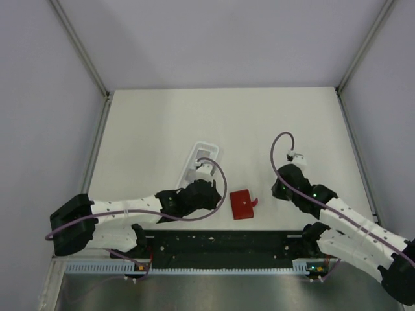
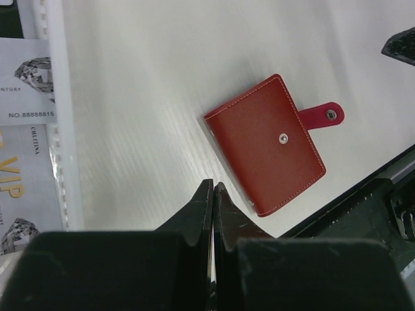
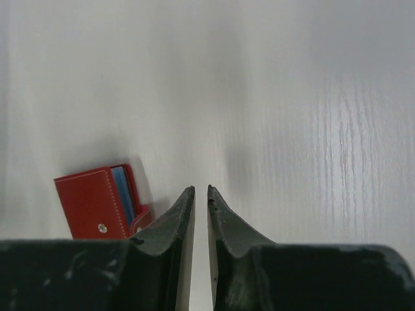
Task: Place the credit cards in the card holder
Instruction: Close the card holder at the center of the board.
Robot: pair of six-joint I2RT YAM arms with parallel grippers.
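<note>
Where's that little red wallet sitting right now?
In the overhead view, the red wallet lies on the table near its front edge, between the two arms, just right of the left claw and the white tray.

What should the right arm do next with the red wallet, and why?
Probably bring the right gripper left to the card holder and lift its cover. The holder lies shut on the table, clasp tab already unfastened, and the gripper hangs empty beside it, jaws barely apart. The left gripper is shut and holds no card.
</note>
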